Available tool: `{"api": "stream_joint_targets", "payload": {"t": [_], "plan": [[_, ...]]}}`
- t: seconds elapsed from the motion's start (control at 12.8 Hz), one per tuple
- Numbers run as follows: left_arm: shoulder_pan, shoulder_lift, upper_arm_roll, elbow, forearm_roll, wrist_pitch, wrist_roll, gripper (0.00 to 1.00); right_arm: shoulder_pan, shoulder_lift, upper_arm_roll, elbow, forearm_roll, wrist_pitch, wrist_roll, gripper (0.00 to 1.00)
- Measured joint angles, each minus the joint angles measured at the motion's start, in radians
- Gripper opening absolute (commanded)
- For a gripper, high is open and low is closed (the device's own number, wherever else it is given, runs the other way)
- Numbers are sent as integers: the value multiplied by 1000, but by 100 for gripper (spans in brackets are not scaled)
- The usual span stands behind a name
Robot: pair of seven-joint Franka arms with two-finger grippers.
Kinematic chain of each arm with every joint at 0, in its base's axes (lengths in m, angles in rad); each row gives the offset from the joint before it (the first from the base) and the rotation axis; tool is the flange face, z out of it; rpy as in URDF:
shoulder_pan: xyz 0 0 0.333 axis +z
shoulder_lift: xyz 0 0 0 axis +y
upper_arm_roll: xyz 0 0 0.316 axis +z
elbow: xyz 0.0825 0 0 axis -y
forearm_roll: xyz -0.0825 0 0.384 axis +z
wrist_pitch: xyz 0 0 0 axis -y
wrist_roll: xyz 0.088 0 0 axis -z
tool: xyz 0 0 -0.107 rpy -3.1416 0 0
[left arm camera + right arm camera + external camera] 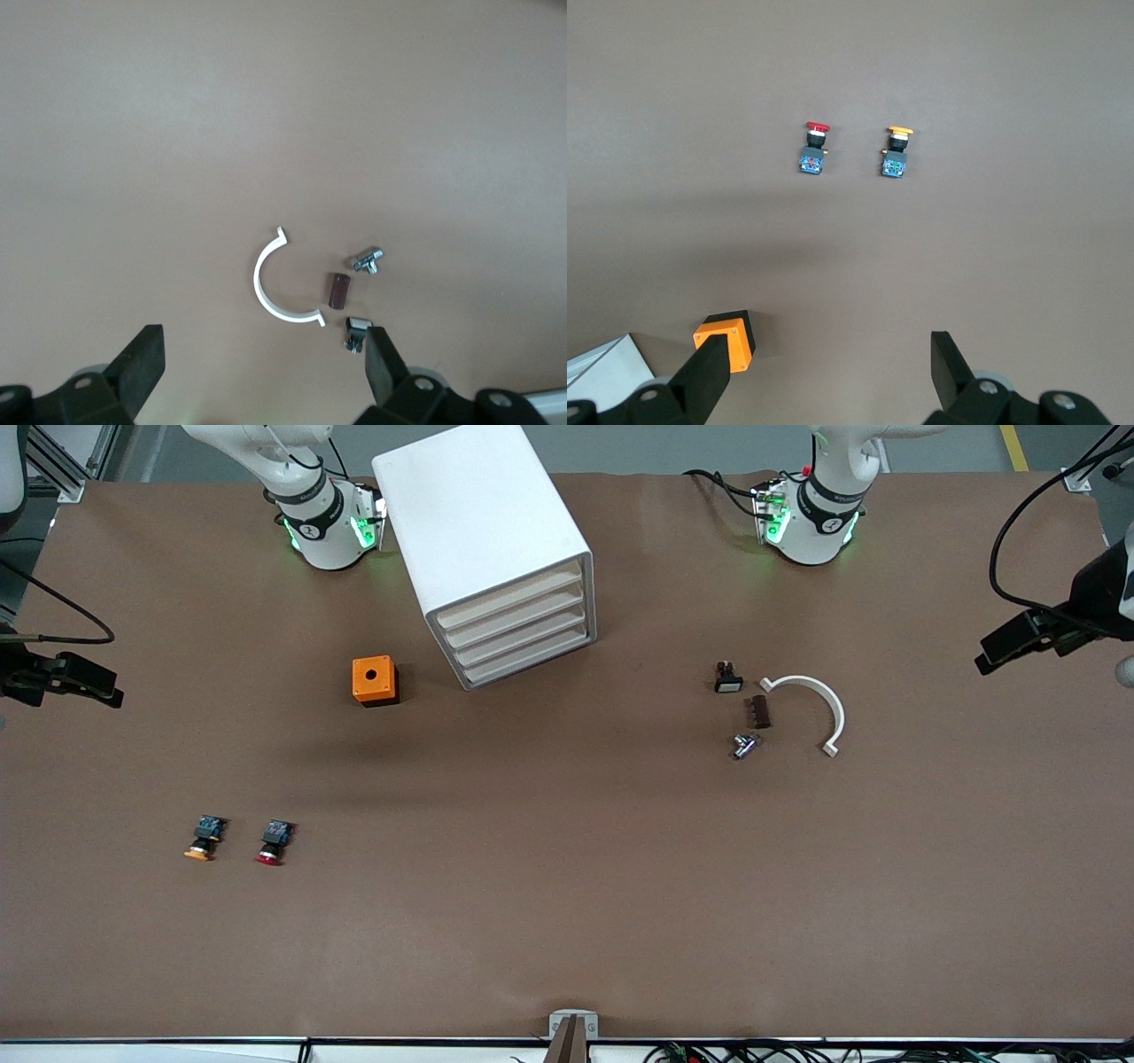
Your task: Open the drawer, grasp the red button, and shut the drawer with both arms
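The white drawer cabinet [483,531] stands between the arm bases, and its stacked drawers [518,624] are all shut. The red-capped button [274,841] lies on its side on the table toward the right arm's end, nearer the front camera; it also shows in the right wrist view [814,149]. My right gripper [830,359] is open and empty, high over the table near the orange box. My left gripper [263,354] is open and empty, high over the small parts at the left arm's end. Both grippers show in the front view.
An orange-capped pushbutton [205,839] lies beside the red one. An orange box with a hole [374,680] sits beside the cabinet. A white half ring [811,708], a brown block [758,712], a metal piece [744,746] and a small black switch [728,678] lie toward the left arm's end.
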Motion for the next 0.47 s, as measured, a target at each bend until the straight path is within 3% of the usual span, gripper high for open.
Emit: {"api": "stream_joint_targets", "payload": {"t": [0.47], "plan": [[21, -122, -40, -130, 20, 8, 30, 100, 6, -66, 12, -21, 5, -82, 0, 100]]}}
